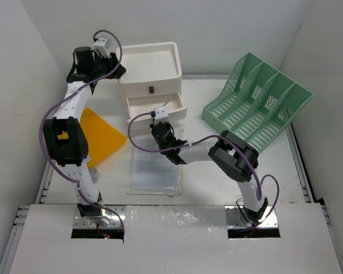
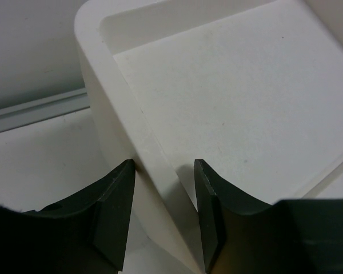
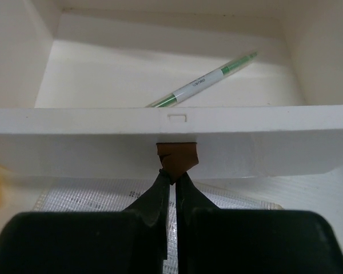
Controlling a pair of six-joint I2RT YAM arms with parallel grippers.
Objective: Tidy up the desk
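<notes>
The desk (image 1: 203, 188) was seen spread beneath both arms, its white top bearing every other item. A drawer box (image 1: 151, 85) was placed at the far middle, with its lowest drawer (image 3: 74, 134) standing open and a green and white pen (image 3: 203, 83) lying slantwise inside. The right gripper (image 3: 172, 174) was closed tight, its tips pinched on the lower point of the brown tab (image 3: 176, 157) on the drawer front. The left gripper (image 2: 164, 164) was set astride the left rim wall of the box top, its jaws narrowed onto that wall. A clear sleeve (image 1: 154, 168) lay near the drawer, an orange folder (image 1: 100, 134) to the left, and a green file rack (image 1: 257, 105) at the far right.
</notes>
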